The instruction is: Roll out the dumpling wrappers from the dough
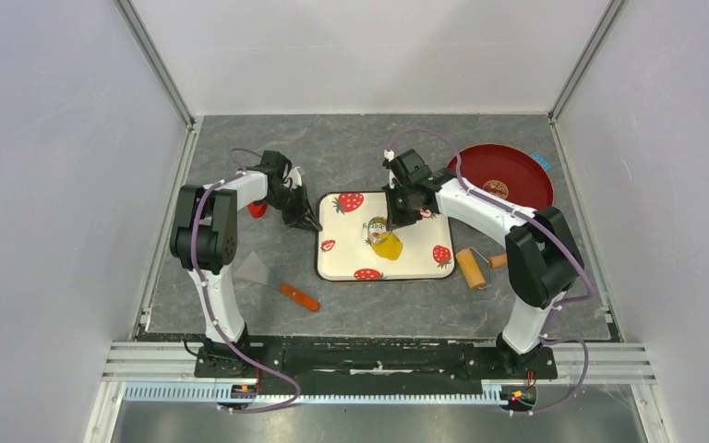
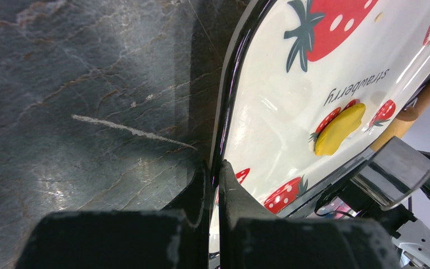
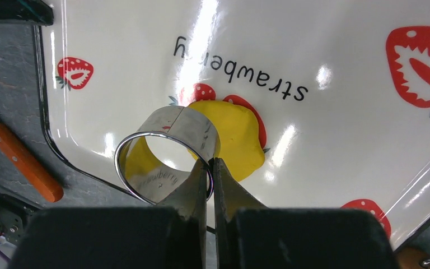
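Note:
A flattened yellow dough (image 1: 388, 245) (image 3: 232, 134) (image 2: 339, 129) lies on the white strawberry-print tray (image 1: 420, 268) (image 3: 336, 151) (image 2: 274, 89). My right gripper (image 1: 397, 214) (image 3: 211, 163) is shut on the wall of a metal ring cutter (image 3: 165, 154) (image 1: 378, 228) and holds it over the dough's left edge. My left gripper (image 1: 306, 221) (image 2: 215, 168) is shut on the tray's black left rim (image 2: 224, 134). No cut round wrapper shows.
A tan wooden roller (image 1: 472, 268) lies right of the tray. A red plate (image 1: 508, 175) sits at the back right. A scraper with an orange handle (image 1: 297, 296) (image 3: 22, 162) lies left of the tray. A small red thing (image 1: 257, 209) sits behind the left arm.

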Motion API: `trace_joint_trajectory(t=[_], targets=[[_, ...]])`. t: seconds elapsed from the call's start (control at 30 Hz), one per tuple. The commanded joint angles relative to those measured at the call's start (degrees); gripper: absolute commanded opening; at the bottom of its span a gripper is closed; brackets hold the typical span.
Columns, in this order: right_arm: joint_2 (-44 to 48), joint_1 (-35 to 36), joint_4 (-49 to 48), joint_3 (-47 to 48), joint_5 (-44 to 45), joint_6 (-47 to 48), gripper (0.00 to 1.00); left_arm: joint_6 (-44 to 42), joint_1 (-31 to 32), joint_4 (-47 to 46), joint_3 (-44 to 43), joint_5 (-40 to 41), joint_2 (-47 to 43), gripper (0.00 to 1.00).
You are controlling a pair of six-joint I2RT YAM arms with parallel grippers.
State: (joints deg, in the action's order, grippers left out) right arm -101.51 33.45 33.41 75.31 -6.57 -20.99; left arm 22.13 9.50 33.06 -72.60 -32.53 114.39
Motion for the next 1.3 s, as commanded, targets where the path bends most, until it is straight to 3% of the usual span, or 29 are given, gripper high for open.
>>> trace_joint_trajectory(t=[0.0, 1.27], targets=[[-0.27, 0.20, -1.65, 0.50, 1.82, -1.60, 0.00, -1.05, 0.79, -0.45, 0.18, 1.50, 2.47, 0.02], [0.25, 0.32, -2.66, -6.26, 3.98, -1.15, 0.00, -1.32, 0.79, -0.08, -0.08, 1.57, 2.53, 0.02]])
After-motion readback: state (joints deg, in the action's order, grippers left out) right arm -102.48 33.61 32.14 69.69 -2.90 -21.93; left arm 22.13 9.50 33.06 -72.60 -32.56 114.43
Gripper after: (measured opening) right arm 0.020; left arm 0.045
